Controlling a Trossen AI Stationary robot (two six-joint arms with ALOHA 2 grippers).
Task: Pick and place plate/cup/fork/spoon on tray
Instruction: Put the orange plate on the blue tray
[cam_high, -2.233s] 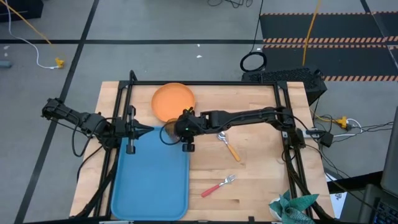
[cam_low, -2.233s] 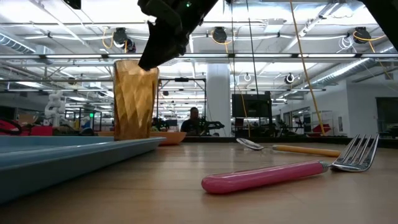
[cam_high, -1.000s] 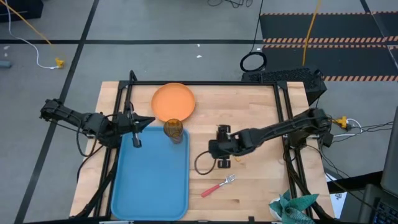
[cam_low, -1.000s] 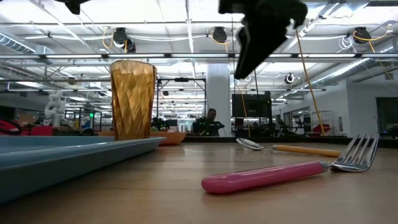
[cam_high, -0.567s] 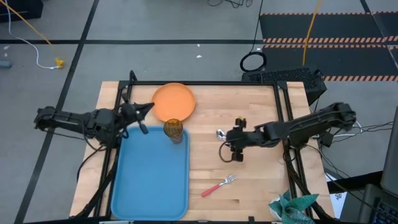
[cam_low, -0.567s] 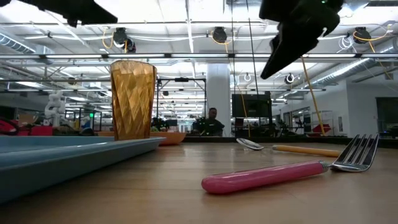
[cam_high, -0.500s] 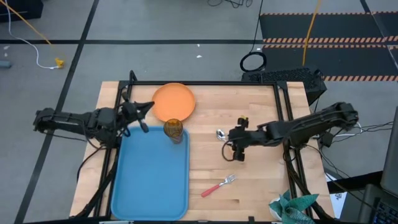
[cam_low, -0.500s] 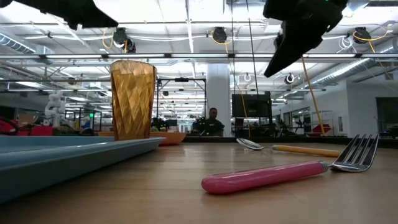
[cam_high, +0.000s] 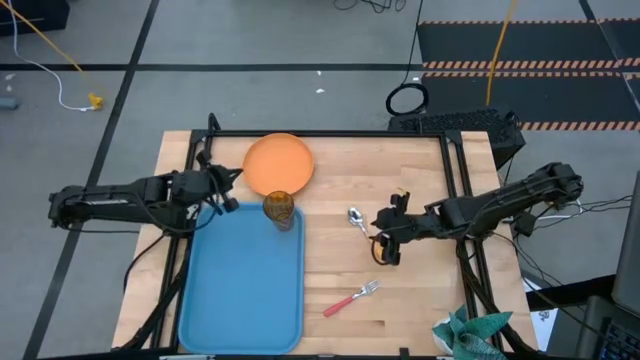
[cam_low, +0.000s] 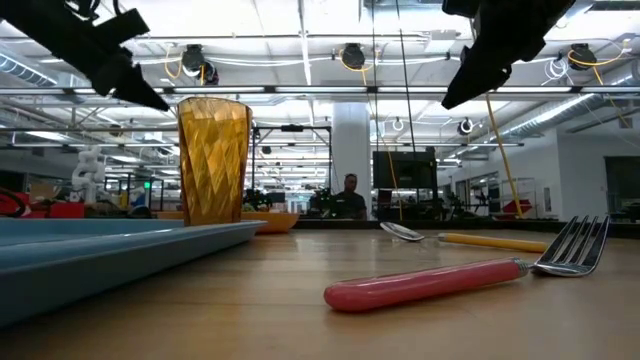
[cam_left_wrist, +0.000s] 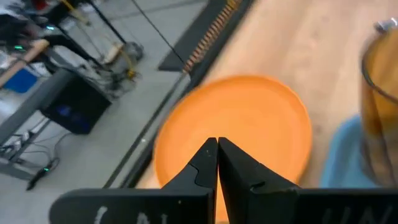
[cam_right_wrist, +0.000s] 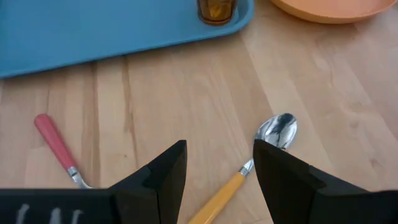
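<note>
The left arm reached in from nine o'clock, its elbow low and outstretched, the left gripper (cam_high: 229, 178) pointing toward two o'clock with fingers pressed together. The right arm came in from three o'clock, bent at the elbow, its wrist tilted downward; the right gripper (cam_high: 398, 200) faced nine o'clock, fingers (cam_right_wrist: 163, 168) spread apart, holding nothing.

My high camera looks straight down on the whole bench (cam_high: 400, 160) and the floor around it. My low camera sits at bench height, close behind the fork (cam_low: 450, 278), facing level across to the room; it shares the cup (cam_low: 214, 160) and spoon (cam_low: 455, 238) with the high view. The left wrist camera looks close over the plate (cam_left_wrist: 249, 130). The right wrist camera looks down from higher, taking in spoon, fork and tray (cam_right_wrist: 93, 28).
</note>
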